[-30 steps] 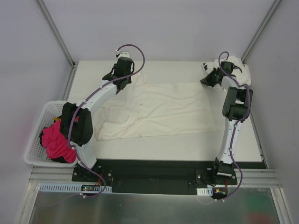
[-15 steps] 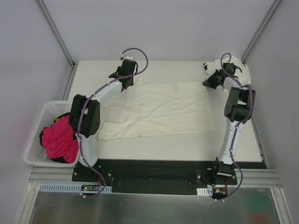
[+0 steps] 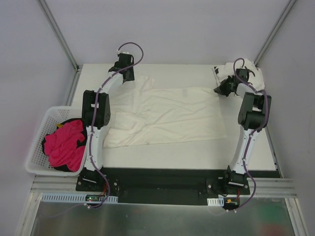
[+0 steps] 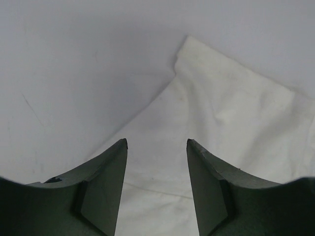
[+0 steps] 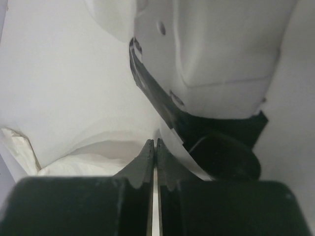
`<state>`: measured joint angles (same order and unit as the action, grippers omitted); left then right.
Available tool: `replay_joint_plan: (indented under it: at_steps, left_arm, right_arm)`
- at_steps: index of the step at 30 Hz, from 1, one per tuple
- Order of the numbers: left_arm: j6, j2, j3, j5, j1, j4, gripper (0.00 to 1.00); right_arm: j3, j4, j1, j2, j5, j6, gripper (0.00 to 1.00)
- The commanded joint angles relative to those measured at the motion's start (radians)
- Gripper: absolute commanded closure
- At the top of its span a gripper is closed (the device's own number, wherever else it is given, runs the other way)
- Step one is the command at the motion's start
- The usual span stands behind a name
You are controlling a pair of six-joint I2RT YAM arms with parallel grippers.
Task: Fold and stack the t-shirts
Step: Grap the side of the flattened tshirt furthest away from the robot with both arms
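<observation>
The cream-white t-shirt (image 3: 170,115) lies spread flat in the middle of the table. My left gripper (image 3: 123,73) is open and empty at the far left, just above the shirt's far-left sleeve corner (image 4: 231,93); in the left wrist view its fingers (image 4: 106,184) frame cloth and bare table. My right gripper (image 3: 221,90) is at the shirt's far-right corner with its jaws shut (image 5: 154,143); no cloth shows between them. The white t-shirt with black marks (image 3: 248,69) lies bunched in the far right corner behind it.
A white basket (image 3: 35,150) holding pink cloth (image 3: 64,145) stands off the table's left edge. Frame posts rise at both far corners. The white t-shirt with black marks fills much of the right wrist view.
My left arm has come lower at the far left, and the far-left sleeve now lies spread out. My right gripper has shifted slightly.
</observation>
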<state>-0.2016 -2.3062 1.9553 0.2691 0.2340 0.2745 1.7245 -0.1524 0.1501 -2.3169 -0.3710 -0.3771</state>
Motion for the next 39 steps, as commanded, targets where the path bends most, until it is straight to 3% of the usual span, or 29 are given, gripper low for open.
replay_joint_plan:
  at_steps: [1, 8, 15, 39]
  left_arm:
    - [-0.009, -0.050, 0.143, -0.126, -0.022, 0.020, 0.48]
    - [-0.027, -0.127, 0.246, -0.306, -0.053, 0.006, 0.46]
    - [-0.041, -0.160, 0.257, -0.366, -0.067, -0.057, 0.47]
    - [-0.036, -0.234, 0.327, -0.318, -0.094, -0.103, 0.48]
  right_arm:
    - [-0.036, 0.001, 0.009, 0.068, 0.000, 0.012, 0.99]
    - [-0.078, 0.030, 0.009, 0.082, -0.012, -0.002, 0.99]
    - [-0.114, 0.051, 0.014, 0.100, -0.020, -0.006, 0.99]
    - [-0.154, 0.053, 0.025, 0.128, -0.026, -0.006, 0.99]
